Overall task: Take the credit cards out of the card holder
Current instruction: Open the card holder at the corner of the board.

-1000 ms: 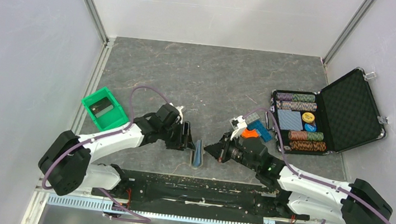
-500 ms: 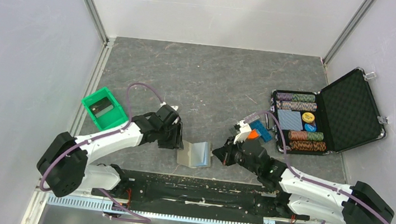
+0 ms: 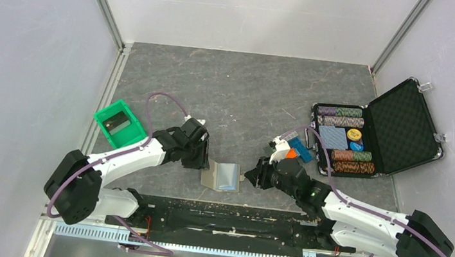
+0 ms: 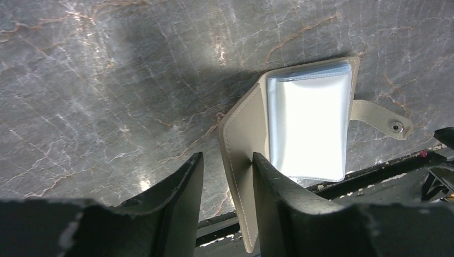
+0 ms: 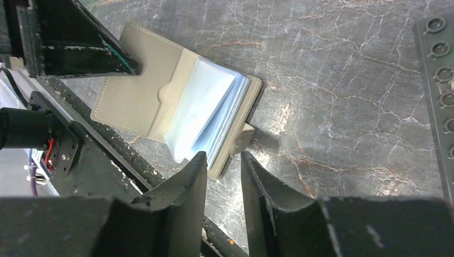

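The card holder [image 3: 224,177] lies open on the grey table between my two grippers, its pale-blue shiny sleeves [image 4: 308,123] facing up. Its taupe cover flap [image 4: 241,139] stands between the fingers of my left gripper [image 4: 227,156] and rests against the right finger, with a gap to the left one. My right gripper [image 5: 222,155] is open just off the holder's near corner, beside the snap strap [image 5: 243,136]. From above, the left gripper [image 3: 206,163] is at the holder's left edge and the right gripper [image 3: 249,176] at its right. No credit cards show in the sleeves.
A green bin [image 3: 108,131] at the left holds a dark grey flat rectangle [image 3: 120,126]. An open black case [image 3: 406,126] with poker chips and a blue deck [image 3: 334,138] stands at the right. Small blue and orange pieces [image 3: 300,150] lie behind the right arm. A black rail [image 3: 221,215] runs along the near edge.
The holder stood folded on edge between the grippers; now it lies open. The right gripper has opened. The left jaws have narrowed around the cover flap.
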You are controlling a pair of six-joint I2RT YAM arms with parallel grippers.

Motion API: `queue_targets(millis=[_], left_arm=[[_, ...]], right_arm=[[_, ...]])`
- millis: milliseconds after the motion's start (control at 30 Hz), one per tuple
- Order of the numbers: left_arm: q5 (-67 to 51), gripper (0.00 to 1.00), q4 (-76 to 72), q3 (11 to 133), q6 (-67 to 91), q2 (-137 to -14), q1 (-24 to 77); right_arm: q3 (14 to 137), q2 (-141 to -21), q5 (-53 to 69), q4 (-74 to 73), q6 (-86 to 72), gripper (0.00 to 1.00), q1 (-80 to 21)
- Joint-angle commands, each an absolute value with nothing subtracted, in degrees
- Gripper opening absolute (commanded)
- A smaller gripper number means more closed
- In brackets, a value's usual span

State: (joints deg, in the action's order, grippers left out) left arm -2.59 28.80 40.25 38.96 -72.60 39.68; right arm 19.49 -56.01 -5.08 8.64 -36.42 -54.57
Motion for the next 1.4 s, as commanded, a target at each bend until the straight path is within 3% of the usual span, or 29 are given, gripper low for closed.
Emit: queue_targets(millis=[0,400,667,800,1067,1200,1367], left_arm=[[-4.49,0.4,25.56,39.27,37.89,-72.27,39.9],[-9.36,0.22,18.46,34.84,41.0,-71.48,39.9],[-11.41,0.2,12.92,33.55,45.19,-75.13,39.9],[-10.78,0.26,13.46,33.29,45.53,-75.41,39.9],[-7.67,0.56,26.71,42.81,39.71,-71.58,39.9],[-11.57,0.6,27.36,45.28,40.26,-69.66,39.95],[-21.34,0.56,21.46,45.11,43.63,-68.73,40.42]], right_arm=[[24.14,-54.14,-6.05,7.36,-36.01,0.41,-54.41],[23.36,-61.42,2.73,18.05,-40.14,0.5,-54.51],[22.97,-66.87,4.7,19.1,-39.27,0.47,-54.42],[21.07,-67.39,2.27,19.07,-39.31,0.45,-54.4],[19.43,-67.86,2.4,16.91,-37.35,0.42,-51.22],[18.71,-68.31,2.97,17.92,-38.14,0.4,-51.25],[17.76,-68.89,2.95,19.83,-38.82,0.36,-51.18]])
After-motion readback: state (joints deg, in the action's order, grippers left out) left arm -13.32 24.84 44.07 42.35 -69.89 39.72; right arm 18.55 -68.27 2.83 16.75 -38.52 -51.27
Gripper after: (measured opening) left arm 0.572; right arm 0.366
